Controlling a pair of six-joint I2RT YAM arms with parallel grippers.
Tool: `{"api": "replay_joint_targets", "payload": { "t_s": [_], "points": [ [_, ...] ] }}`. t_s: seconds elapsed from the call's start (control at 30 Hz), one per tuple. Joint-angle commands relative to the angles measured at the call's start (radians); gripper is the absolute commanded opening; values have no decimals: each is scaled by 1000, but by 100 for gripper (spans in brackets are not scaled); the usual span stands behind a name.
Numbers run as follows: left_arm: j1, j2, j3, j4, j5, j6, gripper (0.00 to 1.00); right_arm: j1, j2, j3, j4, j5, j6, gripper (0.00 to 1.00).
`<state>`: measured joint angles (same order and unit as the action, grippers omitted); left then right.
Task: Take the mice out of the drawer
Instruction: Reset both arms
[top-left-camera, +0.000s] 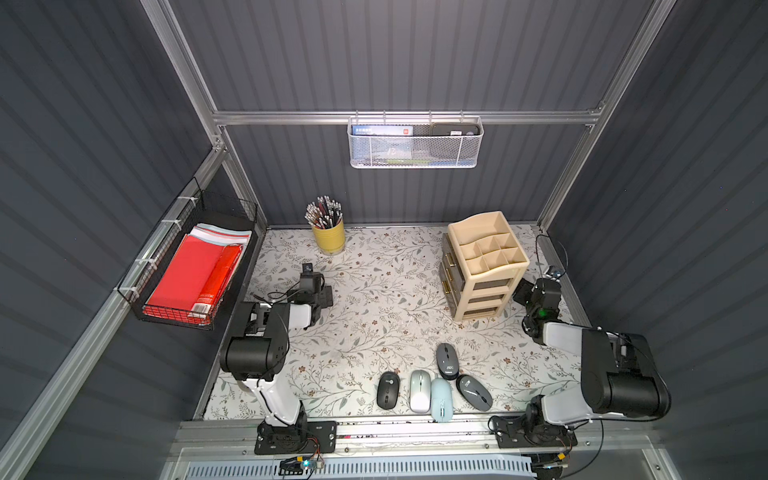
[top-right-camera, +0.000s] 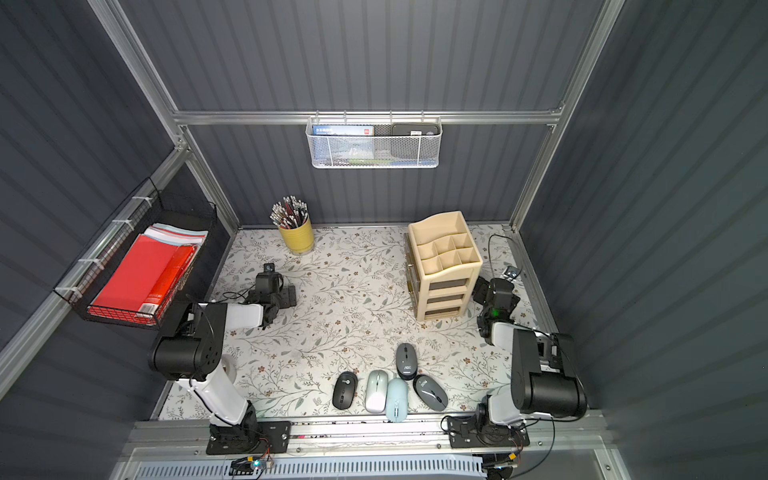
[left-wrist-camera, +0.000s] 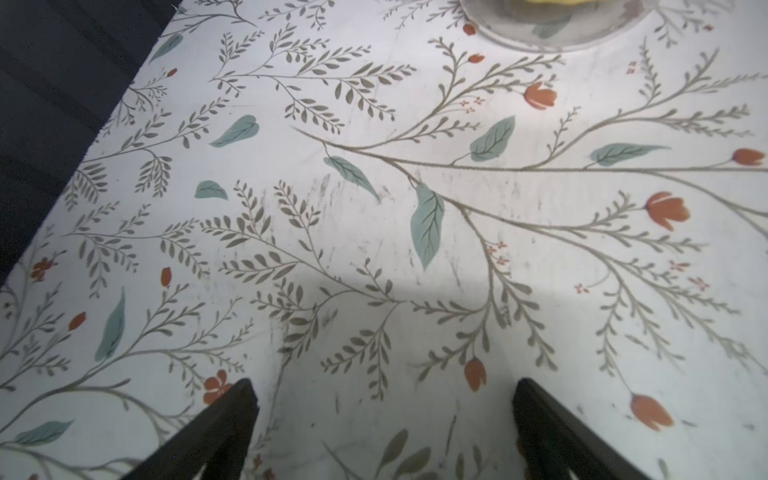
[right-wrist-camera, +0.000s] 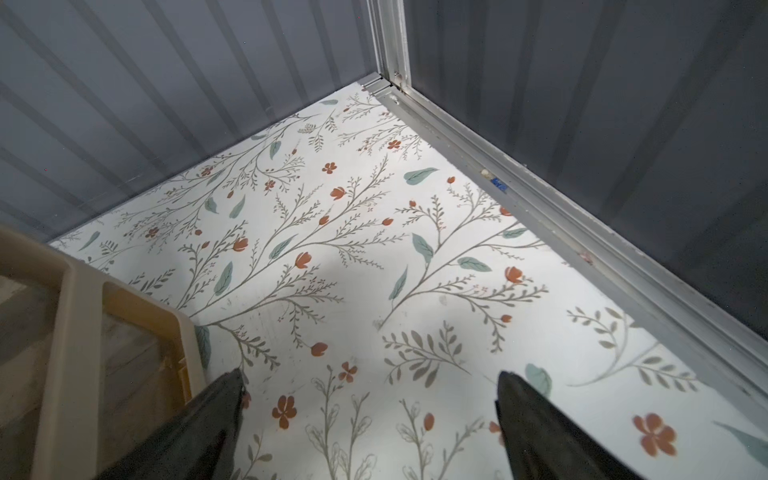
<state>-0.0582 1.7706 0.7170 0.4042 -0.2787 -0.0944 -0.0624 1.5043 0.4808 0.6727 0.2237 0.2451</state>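
Several mice lie on the floral table near its front edge: a black one (top-left-camera: 387, 390), a silver-white one (top-left-camera: 419, 390), a pale blue one (top-left-camera: 441, 400) and two dark grey ones (top-left-camera: 447, 360) (top-left-camera: 473, 392). The beige drawer unit (top-left-camera: 484, 266) stands at the back right, its drawers pushed in. My left gripper (left-wrist-camera: 382, 388) is open over bare table at the left (top-left-camera: 318, 297), far from the mice. My right gripper (right-wrist-camera: 370, 378) is open and empty, just right of the drawer unit (right-wrist-camera: 83, 332).
A yellow cup of pencils (top-left-camera: 328, 237) stands at the back left. A black wire basket with red folders (top-left-camera: 195, 274) hangs on the left wall. A white mesh basket (top-left-camera: 415, 143) hangs on the back wall. An aluminium rail (top-left-camera: 415, 428) runs along the front.
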Motion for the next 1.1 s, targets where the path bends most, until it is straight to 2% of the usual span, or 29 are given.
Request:
{"api": "replay_joint_targets", "payload": {
  "t_s": [0.0,0.1,0.17,0.2,0.23,0.3,0.33,0.6,0.63,0.67,0.7,0.73,0.83,0.93,1.0,1.07],
  "points": [
    [15,-22,-116,51,144,75,99,49,14,-9,111,99,-65,99],
    [16,-94,-269,264,142,67,99,107,-5,-86,255,152,-124,99],
    [17,-76,-409,548,117,54,99,124,-17,-134,336,157,-149,99],
    [17,-59,-428,634,72,65,99,126,-26,-156,360,141,-154,99],
    [15,-88,-409,551,80,39,99,125,-30,-181,406,115,-165,99],
    [15,-61,-391,586,50,23,99,127,-29,-193,432,94,-176,99],
    [16,-80,-377,512,27,8,99,128,-26,-188,423,93,-177,99],
    [17,-75,-379,526,17,9,99,140,-19,-187,431,100,-191,99],
    [16,-77,-378,519,17,8,99,140,-20,-217,474,77,-198,99],
    [16,-74,-378,526,16,9,99,138,9,-274,622,65,-206,99],
    [17,-77,-378,519,16,8,100,140,73,-337,849,60,-231,99],
    [16,-75,-378,523,17,9,99,149,109,-355,934,81,-244,99],
    [17,-75,-376,519,18,9,99,155,-3,-246,527,98,-201,99],
    [17,-75,-375,517,21,9,99,148,79,-300,780,111,-227,99],
    [16,-75,-374,518,23,9,99,149,63,-292,739,114,-220,99],
    [17,-75,-375,518,22,9,99,149,11,-263,594,115,-201,99]
  ]
}}
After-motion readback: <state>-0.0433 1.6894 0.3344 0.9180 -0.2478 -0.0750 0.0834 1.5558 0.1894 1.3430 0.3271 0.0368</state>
